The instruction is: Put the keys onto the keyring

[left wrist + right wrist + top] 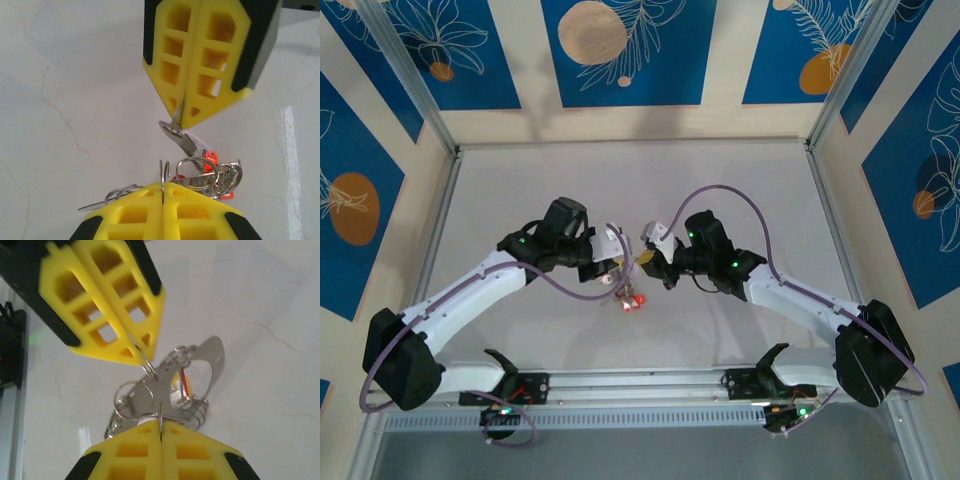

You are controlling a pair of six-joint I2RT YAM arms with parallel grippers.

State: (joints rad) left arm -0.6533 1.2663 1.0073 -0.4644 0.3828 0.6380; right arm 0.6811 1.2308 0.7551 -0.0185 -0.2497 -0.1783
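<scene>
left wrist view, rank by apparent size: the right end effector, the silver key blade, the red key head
1. right end effector
2. silver key blade
3. red key head, partly hidden by wire rings, so less sure

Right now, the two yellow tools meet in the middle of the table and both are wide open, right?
No, both are shut. The left tool and the right tool meet in the middle of the table, each pinching the key bunch, as both wrist views show.
</scene>
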